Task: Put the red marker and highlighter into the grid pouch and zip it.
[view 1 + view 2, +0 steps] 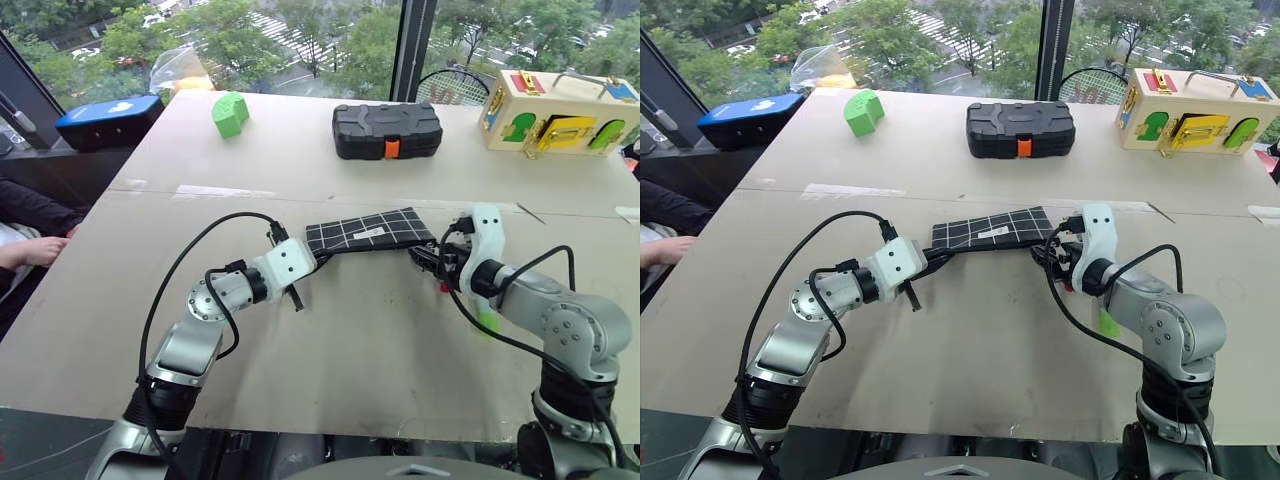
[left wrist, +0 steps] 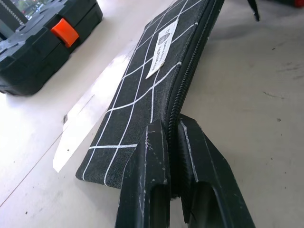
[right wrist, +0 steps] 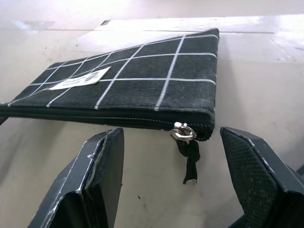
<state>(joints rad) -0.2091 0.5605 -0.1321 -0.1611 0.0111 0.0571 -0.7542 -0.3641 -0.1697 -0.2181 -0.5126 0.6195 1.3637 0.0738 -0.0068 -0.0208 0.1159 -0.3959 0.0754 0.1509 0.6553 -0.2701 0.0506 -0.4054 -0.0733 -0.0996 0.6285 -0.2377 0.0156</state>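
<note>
The pouch (image 1: 370, 231) lies flat near the middle of the desk (image 1: 330, 340), stretched between the two arms. The left claw (image 2: 172, 142) is clenched on the pouch's near corner at the zipper edge; the left wrist view shows both fingers (image 2: 152, 156) pressed together over the seam, and the white label (image 2: 162, 47) farther along the fabric. The right claw (image 3: 171, 161) stands released at the other end, one finger (image 3: 102, 166) on each side of the zipper pull (image 3: 187, 152), touching nothing. The right wrist view shows the metal slider at the corner with its dark tab hanging down, and the zipper looking shut along the visible edge.

From the head views, a bit of green (image 1: 1108, 322) shows on the desk under the right forearm, and a speck of red (image 1: 444, 287) just beside the right claw; what they are I cannot tell.

Farther back on the pale desk stand a green block (image 1: 230, 113), a black case (image 1: 387, 131) with an orange latch, and a wooden latch box (image 1: 556, 110). A blue box (image 1: 108, 121) sits off the desk's left corner. Big windows behind look onto trees. A person's hand (image 1: 35, 250) rests at the left.
</note>
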